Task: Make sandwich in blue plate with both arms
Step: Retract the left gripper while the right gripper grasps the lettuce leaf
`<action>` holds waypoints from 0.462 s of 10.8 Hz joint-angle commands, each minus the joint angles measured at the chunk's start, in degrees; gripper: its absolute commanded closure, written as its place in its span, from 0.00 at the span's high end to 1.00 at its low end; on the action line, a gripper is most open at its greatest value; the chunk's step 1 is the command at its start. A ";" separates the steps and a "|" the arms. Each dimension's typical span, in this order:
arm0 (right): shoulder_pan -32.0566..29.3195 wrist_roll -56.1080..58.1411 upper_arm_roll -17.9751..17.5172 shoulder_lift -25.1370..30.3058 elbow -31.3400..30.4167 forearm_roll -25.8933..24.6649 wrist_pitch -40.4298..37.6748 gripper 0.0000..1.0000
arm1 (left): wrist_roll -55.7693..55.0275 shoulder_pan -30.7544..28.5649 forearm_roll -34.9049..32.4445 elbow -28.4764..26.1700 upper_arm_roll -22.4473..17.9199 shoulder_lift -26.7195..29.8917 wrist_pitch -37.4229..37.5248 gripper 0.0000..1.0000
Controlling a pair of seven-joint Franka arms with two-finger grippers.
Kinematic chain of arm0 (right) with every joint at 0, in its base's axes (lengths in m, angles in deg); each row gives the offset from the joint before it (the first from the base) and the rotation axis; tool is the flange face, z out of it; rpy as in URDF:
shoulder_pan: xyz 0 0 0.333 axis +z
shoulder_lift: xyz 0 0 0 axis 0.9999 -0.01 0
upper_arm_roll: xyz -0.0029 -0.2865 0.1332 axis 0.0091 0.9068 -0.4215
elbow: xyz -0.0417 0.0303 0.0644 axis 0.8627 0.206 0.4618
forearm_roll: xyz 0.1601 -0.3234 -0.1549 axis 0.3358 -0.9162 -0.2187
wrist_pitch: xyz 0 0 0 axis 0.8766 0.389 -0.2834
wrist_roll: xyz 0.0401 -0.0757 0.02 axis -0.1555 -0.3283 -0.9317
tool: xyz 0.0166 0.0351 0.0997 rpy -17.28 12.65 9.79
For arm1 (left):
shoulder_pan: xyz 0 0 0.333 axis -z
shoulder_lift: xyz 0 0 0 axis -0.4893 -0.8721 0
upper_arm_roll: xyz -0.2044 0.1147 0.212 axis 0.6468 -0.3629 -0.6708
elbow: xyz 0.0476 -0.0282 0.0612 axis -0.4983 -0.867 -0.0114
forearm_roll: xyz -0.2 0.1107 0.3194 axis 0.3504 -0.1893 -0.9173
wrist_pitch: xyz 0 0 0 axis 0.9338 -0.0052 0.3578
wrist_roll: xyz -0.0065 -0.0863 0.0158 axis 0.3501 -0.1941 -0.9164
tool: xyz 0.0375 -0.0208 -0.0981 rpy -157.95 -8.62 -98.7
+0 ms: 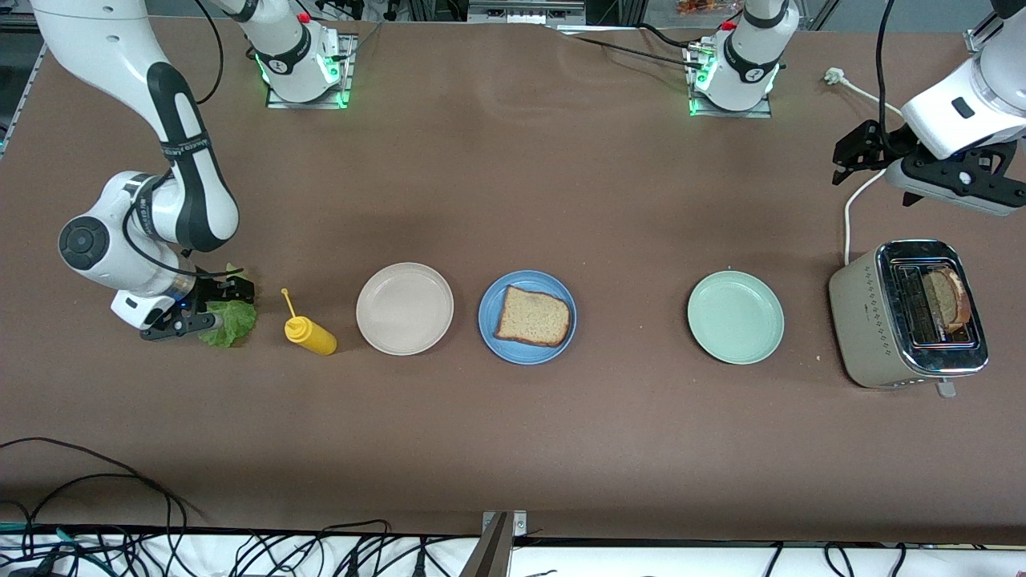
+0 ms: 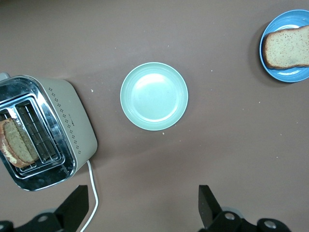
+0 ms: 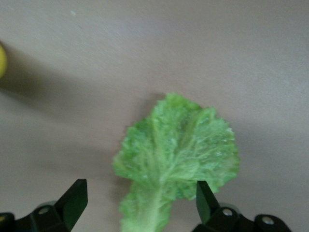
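Front view shows the blue plate (image 1: 527,316) near the middle of the table (image 1: 513,449), holding one slice of brown bread (image 1: 534,316) lying flat; the beige plate (image 1: 405,308) beside it, toward the right arm's end, holds nothing, and so does the pale green plate (image 1: 735,317) toward the left arm's end. A second slice (image 1: 948,299) stands in one slot of the toaster (image 1: 906,314) at the left arm's end. The yellow squeeze bottle (image 1: 310,332) lies between the beige plate and the lettuce leaf (image 1: 231,319). The right gripper (image 1: 210,303) is low over the lettuce leaf (image 3: 176,159) with its fingers (image 3: 72,202) spread apart, one on each side of the leaf's stem end, gripping nothing. The left gripper (image 1: 851,155) hangs in the air over bare table near the toaster, its fingers (image 2: 208,205) released and wide.
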 commanded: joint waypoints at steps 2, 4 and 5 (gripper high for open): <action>-1.69 5.96 -0.45 -1.95 -4.06 1.03 9.44 1.00 | -0.53 0.18 -1.21 1.51 -0.43 -1.09 1.35 1.00; -1.69 5.96 -0.54 -2.05 -4.05 1.03 9.35 0.84 | -0.62 0.26 0.12 1.51 -0.44 -1.18 1.35 1.00; -1.69 6.14 -1.15 -1.44 -4.05 1.03 8.83 0.56 | -0.62 0.26 0.12 1.43 -0.44 -1.36 1.35 1.00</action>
